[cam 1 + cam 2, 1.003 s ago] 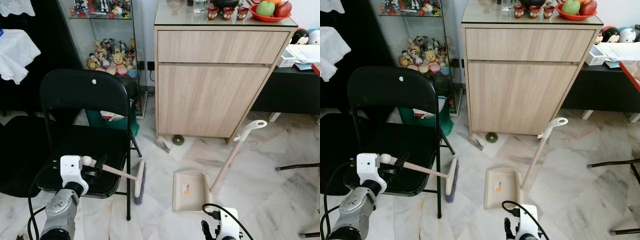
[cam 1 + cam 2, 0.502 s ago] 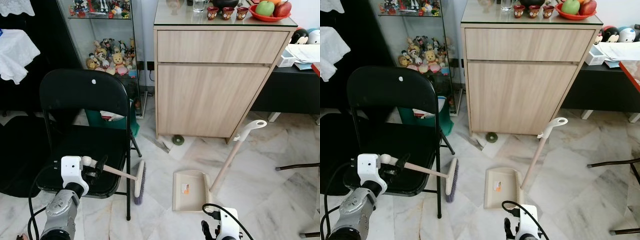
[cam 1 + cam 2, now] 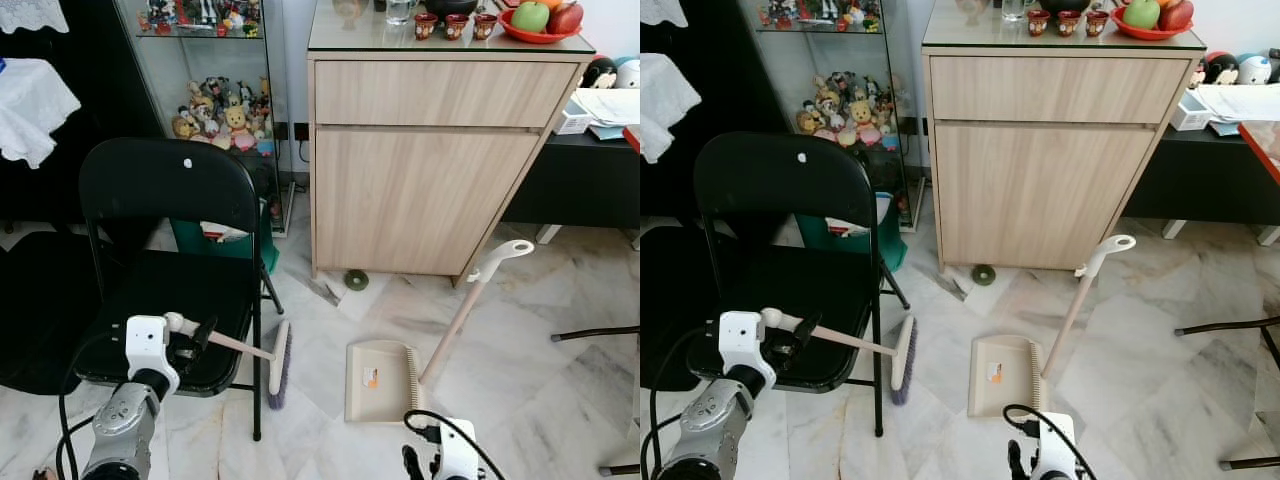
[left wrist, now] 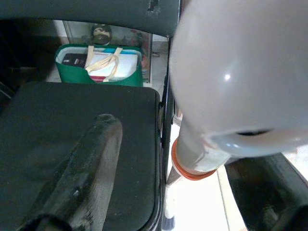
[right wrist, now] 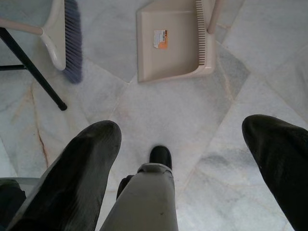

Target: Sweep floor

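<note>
A black folding chair [image 3: 165,250] stood at the robot's left, its front leg between the robot and the broom head. Behind it stood a glass cabinet of small toys [image 3: 222,110] and a green bag [image 3: 232,243]. One wooden cabinet [image 3: 430,150] stood ahead, bearing three small red cups [image 3: 455,25] and a red bowl with fruit [image 3: 542,22].

The left gripper [image 3: 197,336] was open around the top of one broom [image 3: 262,355], above the chair seat. Its pale handle sloped down toward the robot's right, ending in a head with purple bristles at the marble floor [image 3: 540,380]. One beige dustpan [image 3: 378,380] lay just beside it, mouth toward the broom, its long handle leaning up toward the cabinet. The right gripper [image 5: 192,144] hung spread apart above the floor.
</note>
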Tool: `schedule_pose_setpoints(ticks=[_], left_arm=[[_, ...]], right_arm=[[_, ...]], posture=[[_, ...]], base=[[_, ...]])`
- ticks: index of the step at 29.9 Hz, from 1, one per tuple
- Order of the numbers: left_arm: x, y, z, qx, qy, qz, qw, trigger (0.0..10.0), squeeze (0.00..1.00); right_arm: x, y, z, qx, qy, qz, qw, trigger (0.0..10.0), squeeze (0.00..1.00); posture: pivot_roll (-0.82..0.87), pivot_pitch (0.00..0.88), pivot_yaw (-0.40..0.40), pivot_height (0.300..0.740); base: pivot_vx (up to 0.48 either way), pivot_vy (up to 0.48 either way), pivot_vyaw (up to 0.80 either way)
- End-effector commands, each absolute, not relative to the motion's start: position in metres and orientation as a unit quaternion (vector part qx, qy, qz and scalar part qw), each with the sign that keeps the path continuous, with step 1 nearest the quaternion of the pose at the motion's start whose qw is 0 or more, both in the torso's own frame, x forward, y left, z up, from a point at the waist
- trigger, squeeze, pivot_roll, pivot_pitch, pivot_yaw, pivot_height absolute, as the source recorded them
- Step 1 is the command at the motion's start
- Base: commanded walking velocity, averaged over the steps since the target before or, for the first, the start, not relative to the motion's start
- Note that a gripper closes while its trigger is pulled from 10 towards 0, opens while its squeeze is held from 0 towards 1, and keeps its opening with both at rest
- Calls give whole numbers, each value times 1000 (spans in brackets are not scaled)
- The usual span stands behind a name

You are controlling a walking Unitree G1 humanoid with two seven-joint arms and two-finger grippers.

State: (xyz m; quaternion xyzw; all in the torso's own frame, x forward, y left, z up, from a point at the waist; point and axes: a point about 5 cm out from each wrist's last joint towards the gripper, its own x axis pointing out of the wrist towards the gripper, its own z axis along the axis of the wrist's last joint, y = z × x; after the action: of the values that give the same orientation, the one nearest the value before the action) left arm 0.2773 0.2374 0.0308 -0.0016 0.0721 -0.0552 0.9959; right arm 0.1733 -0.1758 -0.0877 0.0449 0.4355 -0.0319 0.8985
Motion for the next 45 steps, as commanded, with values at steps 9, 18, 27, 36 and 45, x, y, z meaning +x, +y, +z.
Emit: schedule_pose_setpoints(ticks=[9,18,27,36,45], left_arm=[[276,237,30,1,75,-52,996,0,0],[277,235,29,-2,75,-52,996,0,0],[278,233,29,-4,74,-53,996,0,0],[280,229,28,-9,75,-51,996,2431,0],[283,223,28,-13,79,-52,995,10000,0]], right_arm=[[167,-176,-91,46,448,-34,892,10000,0],[167,-176,-91,46,448,-33,892,10000,0],[169,-179,-90,43,445,-35,894,10000,0],[196,-189,-74,26,393,-43,918,10000,0],[278,-196,-8,12,215,-44,976,10000,0]], posture=[[-35,87,-6,740],[-35,87,-6,740],[-46,83,-11,740],[-69,74,-21,740],[-112,60,-30,740]], base=[[0,0,0],[0,0,0],[0,0,0],[0,0,0],[0,0,0]])
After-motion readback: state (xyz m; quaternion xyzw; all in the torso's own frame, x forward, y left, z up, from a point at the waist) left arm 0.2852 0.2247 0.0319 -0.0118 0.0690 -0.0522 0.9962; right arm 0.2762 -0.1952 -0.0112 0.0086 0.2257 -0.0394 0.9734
